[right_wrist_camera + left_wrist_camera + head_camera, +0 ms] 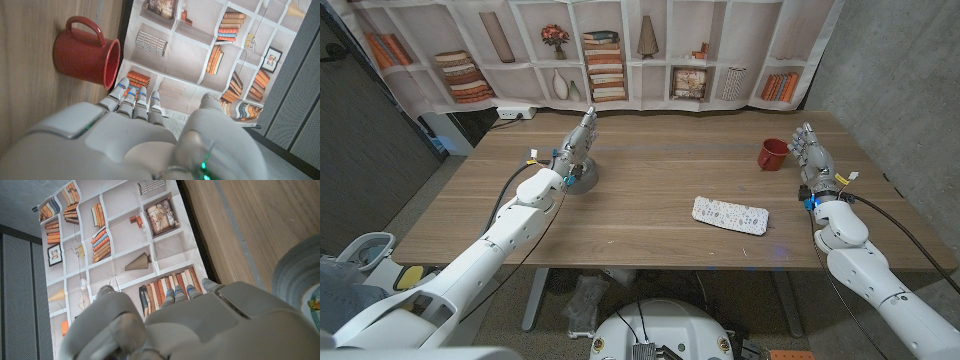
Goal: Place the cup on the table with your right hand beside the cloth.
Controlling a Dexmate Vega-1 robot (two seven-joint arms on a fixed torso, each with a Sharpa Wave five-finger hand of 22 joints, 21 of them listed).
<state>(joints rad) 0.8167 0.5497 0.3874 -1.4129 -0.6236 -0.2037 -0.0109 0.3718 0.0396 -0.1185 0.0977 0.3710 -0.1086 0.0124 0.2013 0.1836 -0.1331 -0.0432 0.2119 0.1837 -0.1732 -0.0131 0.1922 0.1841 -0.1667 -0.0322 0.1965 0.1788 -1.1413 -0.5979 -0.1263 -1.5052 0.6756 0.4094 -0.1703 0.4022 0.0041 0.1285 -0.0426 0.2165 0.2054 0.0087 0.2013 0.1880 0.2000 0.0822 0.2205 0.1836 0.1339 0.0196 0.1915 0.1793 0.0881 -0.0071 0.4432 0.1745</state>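
Wooden table (650,190), plank grain running left-right, standing before a printed backdrop (610,55) of shelves with books, vases and a flower pot; dark panel wall at the robot's left, grey concrete wall at its right. A wall socket (517,113) shows under the backdrop's lower edge. Cup (773,154): red mug with handle, upright on the table toward the far right, mouth up in the head view; what is inside cannot be made out. In the right wrist view the cup (87,54) stands just ahead of the fingertips, handle turned away from the hand, apart from it. Cloth (730,214): white patterned, folded into a long strip, lying flat nearer the front edge, right of centre, well apart from the cup. Right hand (814,155): raised beside the cup on its right side, fingers extended and apart, holding nothing; contact with the cup is not visible. Left hand (578,145): over the table's far left part, fingers straight and pointing toward the backdrop, holding nothing. Under it a grey round object (584,176) sits on the table; the left wrist view shows its ribbed grey side (297,277) next to the hand (200,325), but whether they touch cannot be told.
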